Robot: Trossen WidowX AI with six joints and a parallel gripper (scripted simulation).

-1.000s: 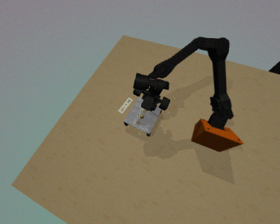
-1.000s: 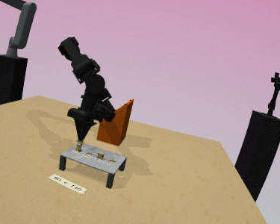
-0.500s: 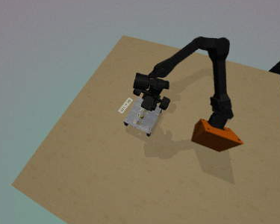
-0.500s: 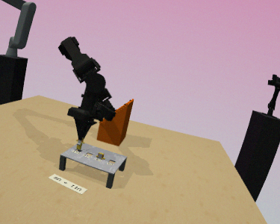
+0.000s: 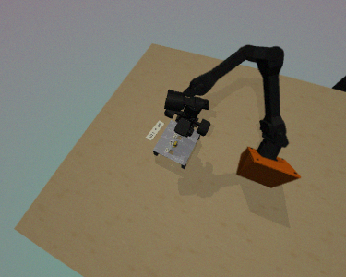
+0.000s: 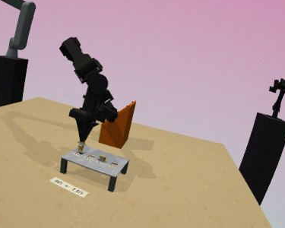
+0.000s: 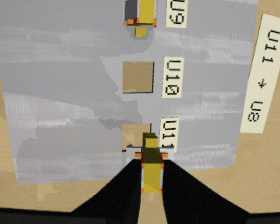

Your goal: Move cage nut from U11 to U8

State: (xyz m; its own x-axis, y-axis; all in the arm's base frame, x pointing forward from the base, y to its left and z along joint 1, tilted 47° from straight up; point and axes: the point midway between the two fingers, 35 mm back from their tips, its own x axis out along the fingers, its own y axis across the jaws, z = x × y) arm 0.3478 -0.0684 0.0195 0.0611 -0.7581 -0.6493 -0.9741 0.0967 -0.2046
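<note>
From the top view, I'm seeing my black arm [image 5: 271, 90] reaching from its orange wedge-shaped base [image 5: 265, 175] [image 6: 117, 134] over the pale wooden table [image 5: 126, 203] [image 6: 161, 197] [image 7: 267, 180]. The black parallel-jaw gripper [image 5: 184, 128] [image 6: 81, 141] [image 7: 151, 167] is covering one end of the grey rail plate [image 5: 186, 150] [image 6: 96, 165] [image 7: 60, 75] (my own hardware is hiding its fingertips there). The other yellow cage nut [image 5: 175, 143] [image 6: 102, 158] [image 7: 146, 12] is sitting farther along the plate.

In the exterior view, I'm pointing the gripper downward and pinching the yellow-and-silver cage nut [image 6: 80, 147] [image 7: 152, 177], which is appearing raised above the U11 end. The square U8 hole [image 6: 114, 164] is lying open at the opposite end, past the other nut.

Through the wrist view, I'm clenching the nut between both fingers, its body overlapping the lower right edge of the square U11 hole [image 7: 133, 132]. The square U10 hole [image 7: 138, 77] is showing wood beneath, and the other nut is occupying U9. The cream paper label [image 5: 155, 130] [image 6: 69, 187] [image 7: 260, 75] is reading "U11 → U8" beside the plate.
</note>
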